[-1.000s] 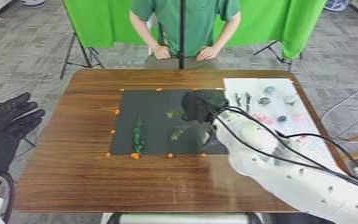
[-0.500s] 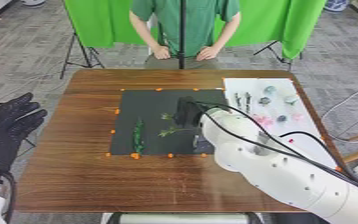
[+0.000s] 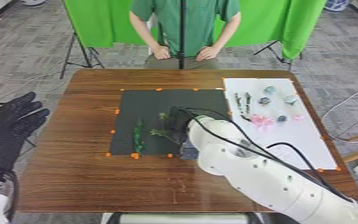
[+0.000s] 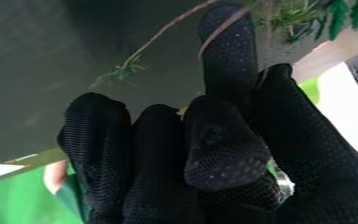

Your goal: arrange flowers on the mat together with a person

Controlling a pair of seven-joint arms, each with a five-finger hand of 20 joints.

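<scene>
We see the leafy sprig over the middle of the dark mat, its thin stems running into our right hand. That hand has its fingers closed on the sprig (we cannot tell whether the leaves touch the mat). In the right wrist view, reddish stems pass across and between the gloved fingers. On the mat's left part lies a long green leaf stem, apart from the sprig. Orange marks edge the mat. To its right, on the white board, we have two dark twigs side by side, a big pink flower just beyond their near ends, and several smaller blooms. Our left hand is off the brown table's left side, fingers open and loose.
</scene>
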